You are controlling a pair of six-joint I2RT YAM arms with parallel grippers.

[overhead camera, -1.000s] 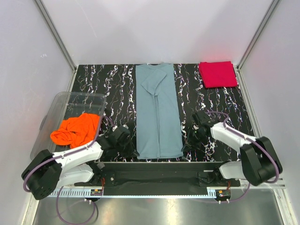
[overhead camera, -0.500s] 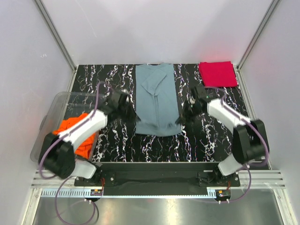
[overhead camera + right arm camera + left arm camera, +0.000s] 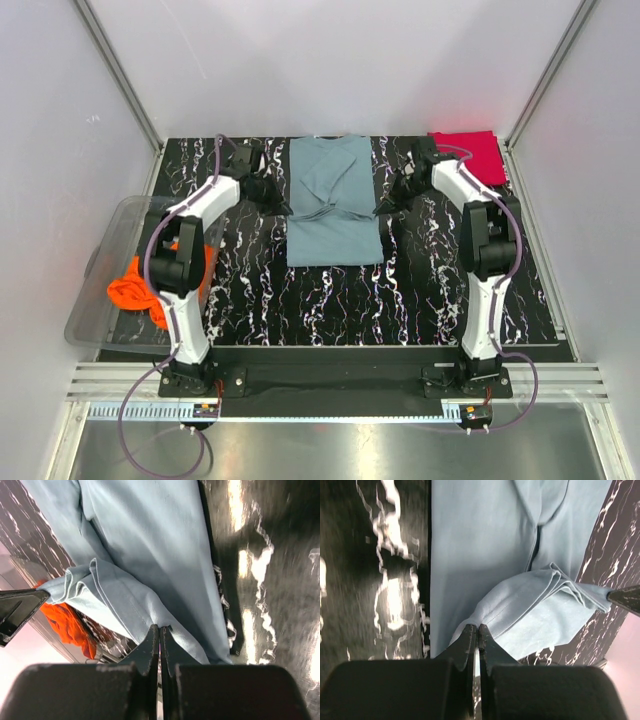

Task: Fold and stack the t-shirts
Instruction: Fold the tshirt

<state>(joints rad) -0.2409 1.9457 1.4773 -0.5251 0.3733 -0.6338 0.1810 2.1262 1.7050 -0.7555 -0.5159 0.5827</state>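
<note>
top external alone shows red t-shirt [image 3: 482, 148] far right

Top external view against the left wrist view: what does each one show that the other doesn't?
Only top external: the red t-shirt folded at the far right corner, and the orange t-shirt in the clear bin. Only left wrist: that the left gripper has its jaws shut on a stitched edge of cloth. Both: the grey-blue t-shirt, part folded, on the black marbled table.
</note>
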